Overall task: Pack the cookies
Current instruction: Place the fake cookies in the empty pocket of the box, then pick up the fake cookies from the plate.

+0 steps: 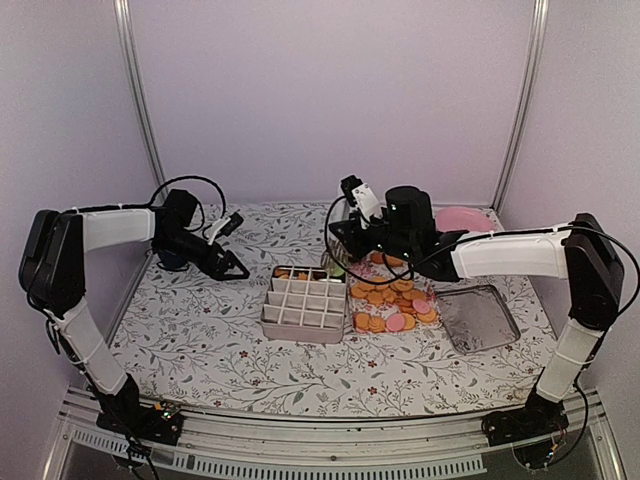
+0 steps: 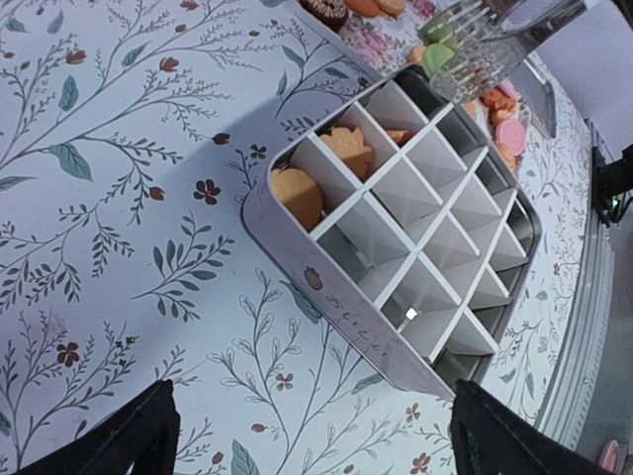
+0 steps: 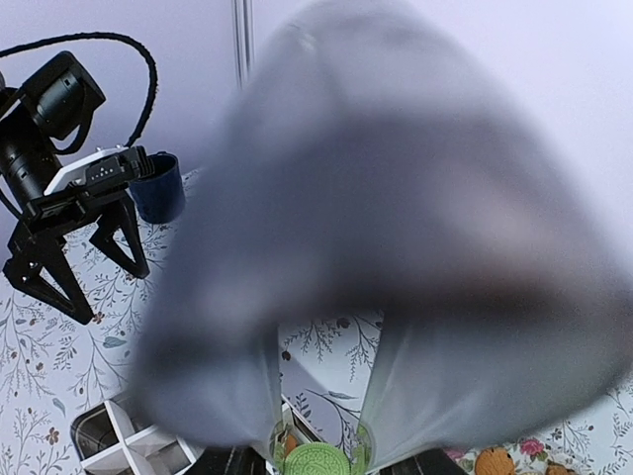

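Lying flat — cookies [image 1: 392,303] — faces up

White walls [image 1: 330,90] and aluminium rail [image 1: 330,435] suggest a lab.

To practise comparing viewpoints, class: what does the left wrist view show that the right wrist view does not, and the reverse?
Only the left wrist view: the lettering on the side wall of the divided tin, and the dark brown cookie at the top edge. Only the right wrist view: the dark blue cup and the black cable looping over the left arm. Both: the divided tin, the green cookie caught in a clear tool, the open left pincer and the flowered table cover.
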